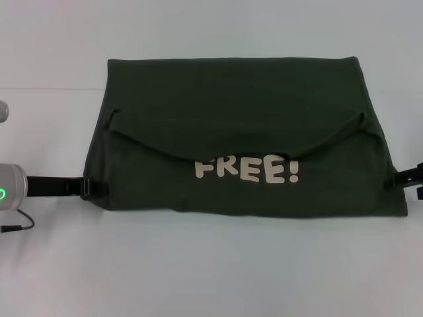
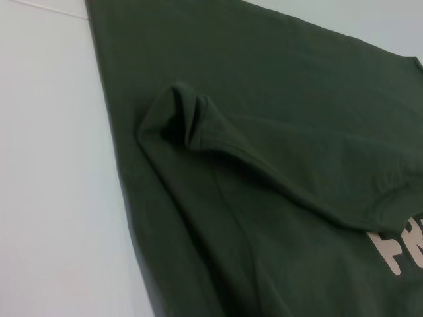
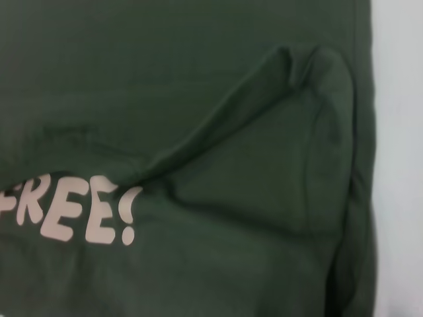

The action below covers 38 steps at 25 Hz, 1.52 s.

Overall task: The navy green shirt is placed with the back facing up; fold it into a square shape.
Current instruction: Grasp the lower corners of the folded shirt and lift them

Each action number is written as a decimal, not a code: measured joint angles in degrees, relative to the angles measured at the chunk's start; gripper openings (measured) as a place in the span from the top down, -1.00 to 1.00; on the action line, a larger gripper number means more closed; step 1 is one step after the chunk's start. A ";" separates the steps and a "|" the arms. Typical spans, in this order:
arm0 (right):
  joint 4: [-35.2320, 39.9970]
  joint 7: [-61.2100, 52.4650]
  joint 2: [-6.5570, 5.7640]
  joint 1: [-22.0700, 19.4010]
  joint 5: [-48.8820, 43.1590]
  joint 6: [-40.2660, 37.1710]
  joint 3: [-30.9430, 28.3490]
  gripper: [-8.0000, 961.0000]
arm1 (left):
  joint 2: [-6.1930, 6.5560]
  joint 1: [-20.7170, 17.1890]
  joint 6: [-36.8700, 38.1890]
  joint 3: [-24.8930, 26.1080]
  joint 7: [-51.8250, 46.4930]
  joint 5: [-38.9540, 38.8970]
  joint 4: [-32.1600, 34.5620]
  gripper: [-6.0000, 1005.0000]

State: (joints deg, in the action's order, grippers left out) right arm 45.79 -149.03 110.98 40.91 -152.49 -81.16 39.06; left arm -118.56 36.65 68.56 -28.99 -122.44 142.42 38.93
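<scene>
Olive-green shirt (image 1: 244,145) lies folded on the white table (image 1: 211,277). Left tool (image 1: 89,188) and right tool (image 1: 396,179) are at its near corners, grip indiscernible; uneven lifting could skew the fold.

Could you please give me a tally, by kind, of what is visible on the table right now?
Navy green shirt: 1
Robot claws at the shirt's sides: 2, left claw and right claw
Total: 3
</scene>
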 joint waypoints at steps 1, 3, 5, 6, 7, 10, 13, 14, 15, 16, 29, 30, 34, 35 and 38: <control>-0.64 0.11 0.09 0.06 -0.02 0.63 0.04 -0.87 | 0.00 0.00 -0.02 0.00 0.01 0.00 0.01 0.96; -1.53 0.26 0.21 0.13 0.02 1.63 0.07 -0.87 | 0.00 0.00 -0.04 0.00 0.05 0.00 0.00 0.96; -1.98 0.43 0.36 0.15 0.25 2.33 0.08 -0.87 | 0.00 0.00 -0.07 -0.01 0.09 -0.01 0.02 0.96; -2.17 0.59 0.49 0.17 0.36 2.66 0.09 -0.87 | 0.00 0.00 -0.09 -0.02 0.10 -0.03 0.04 0.96; -2.32 0.72 0.63 0.22 0.37 2.95 0.10 -0.87 | 0.02 0.01 -0.11 -0.01 0.11 -0.06 0.07 0.96; -2.66 1.16 1.24 0.46 0.37 3.76 0.16 -0.87 | 0.07 0.11 -0.15 -0.01 0.11 -0.18 0.10 0.96; -2.71 1.55 1.90 0.53 0.36 4.68 0.21 -0.87 | 0.14 0.31 -0.23 -0.02 0.10 -0.24 0.10 0.96; -2.75 1.59 2.02 0.54 0.35 4.99 0.21 -0.87 | 0.20 0.41 -0.25 -0.01 0.09 -0.26 0.10 0.96; -2.91 1.61 2.14 0.55 0.34 5.35 0.22 -0.87 | 0.22 0.46 -0.26 -0.01 0.06 -0.26 0.10 0.96; -3.10 1.62 2.23 0.56 0.32 5.54 0.23 -0.87 | 0.23 0.52 -0.26 -0.01 0.03 -0.27 0.10 0.96; -3.76 2.48 2.65 1.03 -0.08 5.81 0.74 -0.34 | 0.35 0.64 -0.27 0.03 -0.11 -0.31 0.09 0.96; -3.74 2.46 2.65 1.00 -0.08 5.81 0.76 -0.25 | 0.36 0.61 -0.27 0.05 -0.12 -0.31 0.09 0.96; -3.63 2.41 2.65 0.82 0.09 5.85 0.71 0.00 | 0.35 0.56 -0.15 0.08 -0.13 -0.31 0.11 0.96; -3.63 2.42 2.65 0.82 0.15 5.85 0.68 0.06 | 0.35 0.55 -0.15 0.08 -0.14 -0.31 0.14 0.96; -3.67 2.43 2.65 0.86 0.20 5.86 0.69 0.25 | 0.35 0.67 -0.15 0.08 -0.11 -0.31 0.16 0.96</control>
State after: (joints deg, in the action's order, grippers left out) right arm 42.12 -146.60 113.63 41.77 -152.28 -75.31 39.74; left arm -118.21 37.32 68.41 -28.91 -122.55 142.11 39.09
